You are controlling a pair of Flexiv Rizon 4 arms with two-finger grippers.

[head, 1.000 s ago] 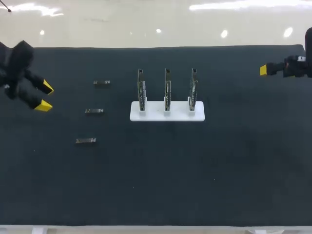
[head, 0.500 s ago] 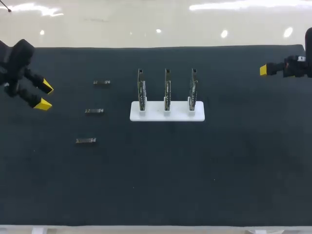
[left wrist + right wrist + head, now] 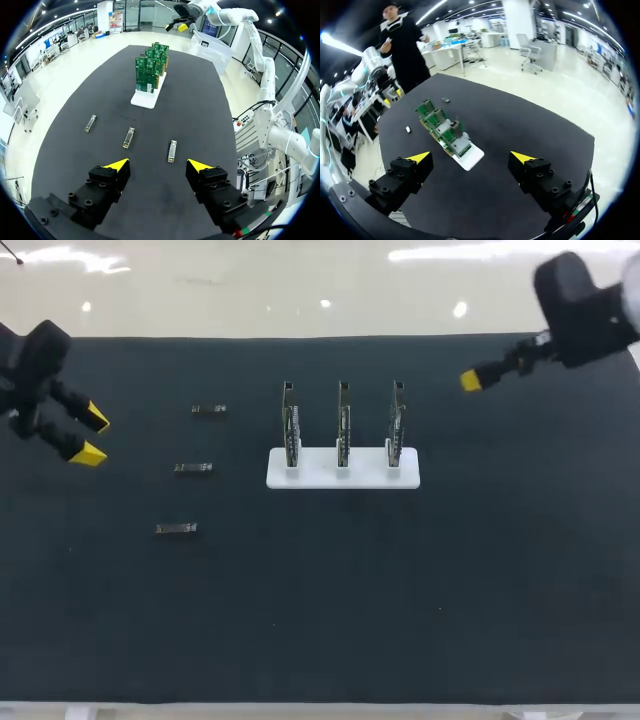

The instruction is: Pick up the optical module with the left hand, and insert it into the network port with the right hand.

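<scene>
Modules (image 3: 193, 468) lay in a slanted column left of centre, none held. Left gripper (image 3: 90, 436) hung at the left edge, fingers spread — right gripper (image 3: 470, 381), upper right, likewise spread and empty.

The left arm comes in from the left side. The left gripper (image 3: 92, 437) hangs with its 2 yellow-tipped fingers spread wide, nothing between them. The right arm enters from the far right corner, angled toward the middle. The right gripper (image 3: 470, 158) has both fingers parted, holding nothing.
</scene>
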